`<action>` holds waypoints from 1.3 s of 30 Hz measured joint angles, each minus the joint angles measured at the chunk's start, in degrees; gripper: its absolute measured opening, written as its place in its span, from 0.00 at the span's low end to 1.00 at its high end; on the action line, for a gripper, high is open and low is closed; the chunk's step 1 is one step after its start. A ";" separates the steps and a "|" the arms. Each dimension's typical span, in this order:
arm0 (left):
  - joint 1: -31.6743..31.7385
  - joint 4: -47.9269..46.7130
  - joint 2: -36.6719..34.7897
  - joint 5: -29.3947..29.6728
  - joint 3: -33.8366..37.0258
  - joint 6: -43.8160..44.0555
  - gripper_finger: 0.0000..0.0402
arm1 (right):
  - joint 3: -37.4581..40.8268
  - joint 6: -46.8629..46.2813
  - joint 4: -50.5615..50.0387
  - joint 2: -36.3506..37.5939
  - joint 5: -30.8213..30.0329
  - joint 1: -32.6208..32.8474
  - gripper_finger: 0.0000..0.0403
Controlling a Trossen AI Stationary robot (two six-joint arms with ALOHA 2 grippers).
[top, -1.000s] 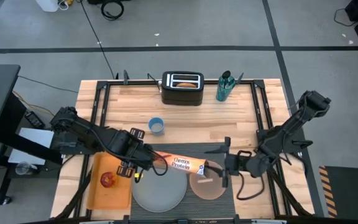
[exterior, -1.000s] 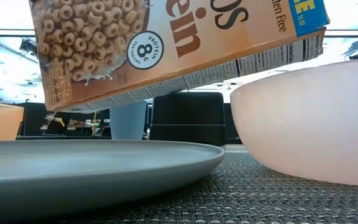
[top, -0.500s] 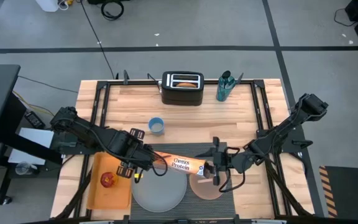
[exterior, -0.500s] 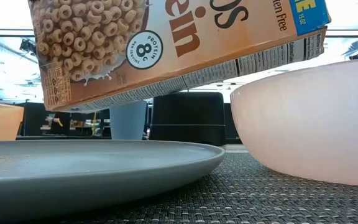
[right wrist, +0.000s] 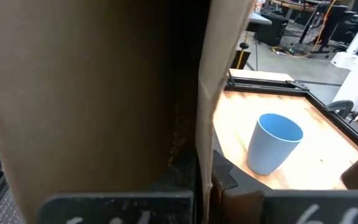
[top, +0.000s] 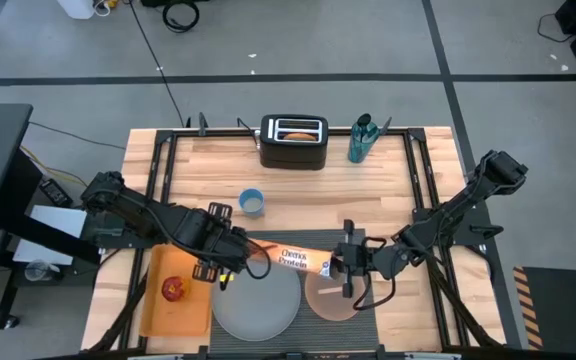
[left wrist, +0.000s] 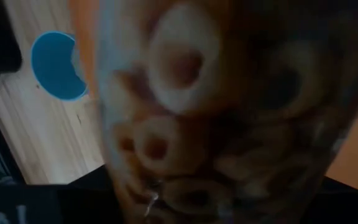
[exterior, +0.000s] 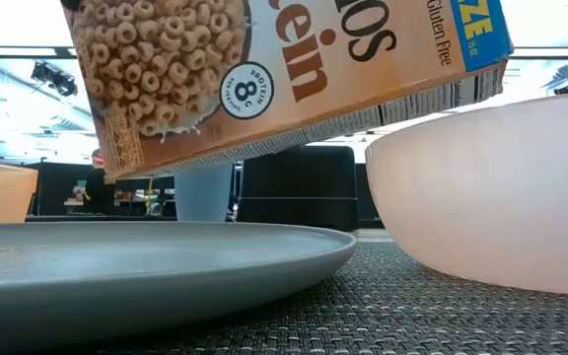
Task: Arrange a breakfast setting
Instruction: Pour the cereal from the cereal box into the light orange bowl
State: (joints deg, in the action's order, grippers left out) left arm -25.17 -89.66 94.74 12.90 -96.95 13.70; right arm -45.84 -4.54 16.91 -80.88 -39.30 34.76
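Two Grippers on One Cereal Box

Both ends of orange cereal box point(top: 290, 259) gripped: left gripper point(top: 236, 256) clasping one end, right gripper point(top: 341, 263) clenched on the other. Held tilted in the air above grey plate point(top: 258, 305) and pink bowl point(top: 334, 299), over the dark placemat point(top: 383, 310) on the counter point(top: 298, 195). Beyond: blue cup point(top: 252, 202), black toaster point(top: 293, 140).

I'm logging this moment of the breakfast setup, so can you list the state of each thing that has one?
Cereal box: held off the table, tilted, over the plate and bowl.
Left gripper: gripping one end of the box.
Right gripper: shut on the other end's flap.
Pink bowl: upright on the placemat.
Grey plate: bare.
Blue cup: upright.
Toaster: bagel half in a slot.
Apple: in the orange tray.
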 joint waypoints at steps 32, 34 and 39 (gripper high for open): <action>-18.92 38.06 -40.22 26.29 46.13 13.82 0.76 | 0.00 -0.42 0.15 0.00 -1.60 0.75 0.01; -20.01 40.50 -43.10 27.70 50.31 15.64 0.76 | 0.00 -0.41 0.17 0.00 -1.60 0.75 0.01; -21.11 50.59 -47.02 29.37 58.72 16.27 0.76 | 0.00 -0.19 0.93 0.00 -1.59 0.77 0.01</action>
State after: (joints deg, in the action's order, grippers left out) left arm -46.28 -39.07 47.72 42.27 -38.23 29.97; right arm -45.84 -4.72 17.84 -80.88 -40.90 35.53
